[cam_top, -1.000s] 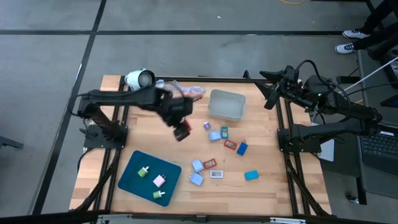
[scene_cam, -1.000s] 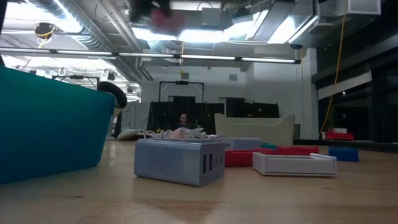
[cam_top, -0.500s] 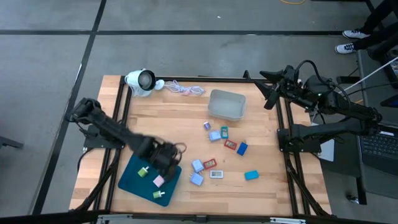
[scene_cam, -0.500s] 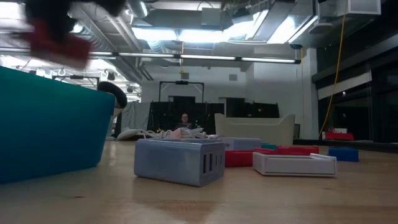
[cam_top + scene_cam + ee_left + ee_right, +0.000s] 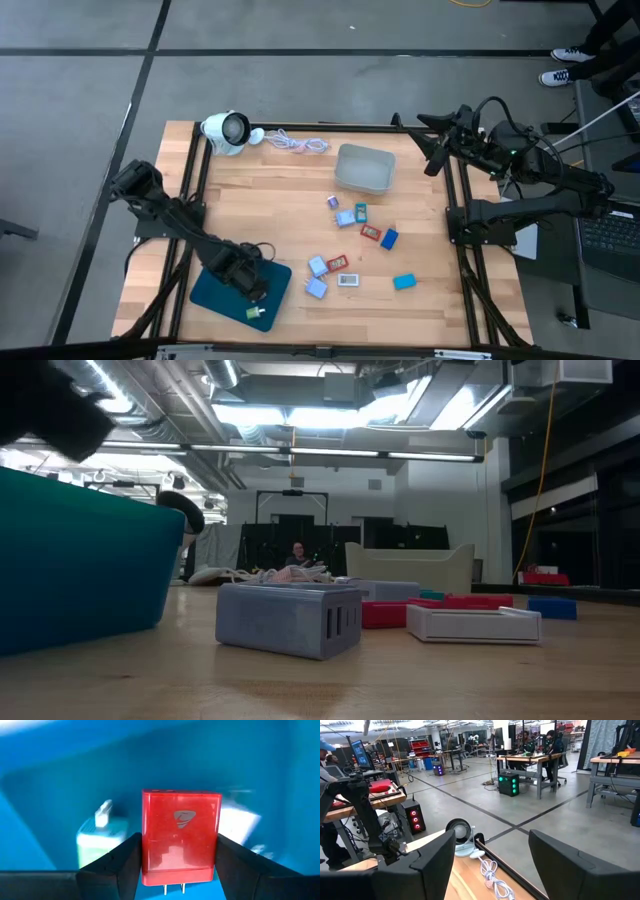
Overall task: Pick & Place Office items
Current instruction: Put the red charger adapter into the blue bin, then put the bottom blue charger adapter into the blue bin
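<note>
The left claw [image 5: 175, 885] grips a red charger block [image 5: 180, 837] between its two dark fingers, prongs pointing back toward the wrist, and hovers low over the teal tray [image 5: 210, 290] at the bench's near left corner. Just beyond the held block lie a pale green piece [image 5: 100, 837] on one side and a whitish, blurred piece [image 5: 237, 822] on the other, both already in the tray. Farther out from the claw, the remaining office items [image 5: 345, 255] sit scattered mid-bench, with a grey bin [image 5: 364, 168] beyond them and a white round camera [image 5: 224, 128] with its cord at the far edge. The right claw [image 5: 490, 865] waits wide and empty, well apart at the bench's far right corner.

The likely risk: a release from this height could let the red block land on the green piece or tip onto its edge, since the neighbours lie close.

Only the left wrist view shows the grip and both neighbouring pieces; from above the arm hides all but a green one. The low view shows only the tray's wall [image 5: 90, 560] and nearer blocks, with a grey-blue charger [image 5: 288, 618] foremost
</note>
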You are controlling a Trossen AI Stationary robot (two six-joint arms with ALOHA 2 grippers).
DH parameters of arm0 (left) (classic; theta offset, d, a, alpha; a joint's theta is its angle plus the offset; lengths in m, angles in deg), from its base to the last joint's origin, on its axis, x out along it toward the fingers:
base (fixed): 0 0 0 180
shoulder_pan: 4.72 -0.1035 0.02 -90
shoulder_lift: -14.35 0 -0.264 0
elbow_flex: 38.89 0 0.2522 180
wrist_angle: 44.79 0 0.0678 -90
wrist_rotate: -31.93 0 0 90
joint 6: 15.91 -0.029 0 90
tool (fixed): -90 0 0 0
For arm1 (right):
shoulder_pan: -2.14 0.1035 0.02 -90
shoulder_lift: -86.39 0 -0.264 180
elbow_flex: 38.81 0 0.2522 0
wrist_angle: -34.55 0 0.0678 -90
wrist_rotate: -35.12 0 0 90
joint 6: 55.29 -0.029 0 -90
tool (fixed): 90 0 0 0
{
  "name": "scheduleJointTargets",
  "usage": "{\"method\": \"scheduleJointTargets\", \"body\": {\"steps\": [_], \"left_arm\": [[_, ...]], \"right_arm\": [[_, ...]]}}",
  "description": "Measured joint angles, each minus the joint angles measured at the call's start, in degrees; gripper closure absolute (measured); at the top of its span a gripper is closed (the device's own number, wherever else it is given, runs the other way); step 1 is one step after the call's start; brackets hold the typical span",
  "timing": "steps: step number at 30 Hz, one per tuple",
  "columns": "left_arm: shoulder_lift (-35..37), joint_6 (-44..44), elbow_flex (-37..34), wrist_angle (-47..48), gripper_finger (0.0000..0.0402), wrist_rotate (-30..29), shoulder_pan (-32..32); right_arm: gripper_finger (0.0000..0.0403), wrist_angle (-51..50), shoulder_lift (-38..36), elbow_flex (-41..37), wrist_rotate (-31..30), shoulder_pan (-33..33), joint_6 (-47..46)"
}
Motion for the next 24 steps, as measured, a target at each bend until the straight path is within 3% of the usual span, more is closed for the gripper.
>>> {"method": "scheduleJointTargets", "body": {"steps": [4,9,12,16,19,24], "left_arm": [[0.0,2.66,-0.84,-0.28,0.0192,2.46,0.38],[1.41,2.44,-0.84,-3.14,0.0072,2.91,0.42],[3.09,2.88,-0.84,-3.76,0.0033,2.29,0.27],[6.83,3.45,-0.84,-4.93,0.0029,0.35,0.06],[10.88,3.18,-0.84,-6.38,0.0038,-4.53,-1.1],[16.02,-2.75,-0.84,-5.97,0.0058,-11.65,-8.36]], "right_arm": [[0.0146,0.07,0.02,0.0,0.0,-0.01,-0.16],[0.0146,0.14,0.02,0.0,0.17,0.0,-0.67],[0.0146,0.14,0.02,0.0,0.15,-0.01,-0.46],[0.0146,0.21,0.02,0.0,0.14,-0.01,-0.04],[0.0146,0.27,0.02,0.0,0.13,-0.01,-0.04],[0.0146,0.35,0.02,0.0,0.11,0.01,-0.06]]}}
